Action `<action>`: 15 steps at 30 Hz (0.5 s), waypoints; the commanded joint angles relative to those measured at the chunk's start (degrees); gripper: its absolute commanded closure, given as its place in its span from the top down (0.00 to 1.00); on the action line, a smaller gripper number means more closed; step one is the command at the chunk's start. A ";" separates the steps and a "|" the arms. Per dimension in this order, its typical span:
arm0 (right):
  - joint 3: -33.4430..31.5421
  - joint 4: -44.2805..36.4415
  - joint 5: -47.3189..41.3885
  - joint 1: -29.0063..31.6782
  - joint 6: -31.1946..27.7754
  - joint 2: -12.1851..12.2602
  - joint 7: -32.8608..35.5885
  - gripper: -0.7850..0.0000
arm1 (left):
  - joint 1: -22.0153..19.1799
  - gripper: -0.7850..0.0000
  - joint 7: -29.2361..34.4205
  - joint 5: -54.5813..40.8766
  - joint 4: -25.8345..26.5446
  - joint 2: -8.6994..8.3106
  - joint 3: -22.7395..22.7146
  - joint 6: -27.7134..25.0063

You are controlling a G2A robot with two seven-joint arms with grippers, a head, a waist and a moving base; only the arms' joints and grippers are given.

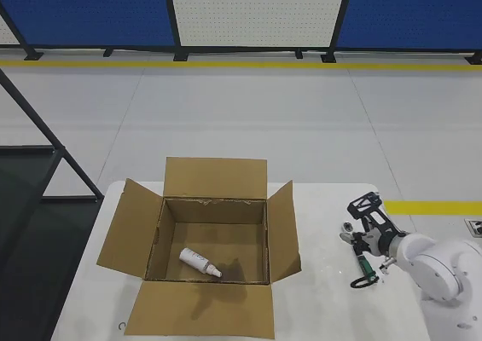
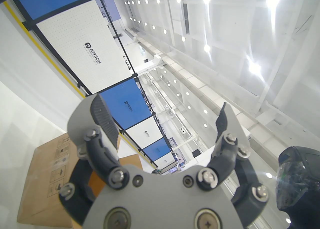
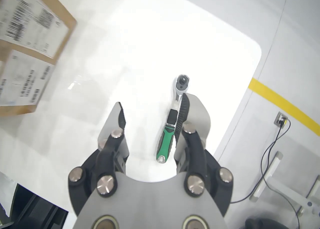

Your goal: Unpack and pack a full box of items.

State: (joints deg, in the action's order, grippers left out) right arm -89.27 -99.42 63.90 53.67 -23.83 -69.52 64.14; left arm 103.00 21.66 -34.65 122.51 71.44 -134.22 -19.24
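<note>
On the white table (image 1: pixel 326 256), right of the open box (image 1: pixel 283 230), a green-handled ratchet (image 3: pixel 171 118) lies just below my right gripper (image 3: pixel 153 106), fingers spread wide, its long axis parallel to them, nearer one finger; my left gripper (image 2: pixel 161 104), also spread and empty, points ceilingward

Left hand (image 2: pixel 160 101) spread wide, upturned; right hand (image 3: pixel 152 100) spread, downturned

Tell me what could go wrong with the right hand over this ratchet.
The ratchet lies close beside one finger of the open right hand, not centred, so closing may twist or shove it. If it then goes into the box, it could land on the bottle.
</note>
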 commanded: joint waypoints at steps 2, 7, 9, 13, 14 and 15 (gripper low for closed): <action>0.92 -5.97 -2.37 0.47 -0.09 0.08 -0.01 1.00 | 0.37 1.00 0.43 -0.32 -0.50 0.12 -0.74 -0.27; 2.69 -9.43 -2.95 -0.02 -0.28 0.22 1.56 1.00 | 0.95 1.00 -0.20 0.10 -1.19 0.36 -1.99 -0.68; 2.69 -9.43 -2.95 -0.02 -0.28 0.22 1.56 1.00 | 0.95 1.00 -0.20 0.10 -1.19 0.36 -1.99 -0.68; 2.69 -9.43 -2.95 -0.02 -0.28 0.22 1.56 1.00 | 0.95 1.00 -0.20 0.10 -1.19 0.36 -1.99 -0.68; 2.69 -9.43 -2.95 -0.02 -0.28 0.22 1.56 1.00 | 0.95 1.00 -0.20 0.10 -1.19 0.36 -1.99 -0.68; 2.69 -9.43 -2.95 -0.02 -0.28 0.22 1.56 1.00 | 0.95 1.00 -0.20 0.10 -1.19 0.36 -1.99 -0.68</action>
State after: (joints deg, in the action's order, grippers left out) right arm -86.58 -108.85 60.95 53.65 -24.10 -69.30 65.69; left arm 103.95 21.45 -34.55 121.32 71.80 -136.21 -19.92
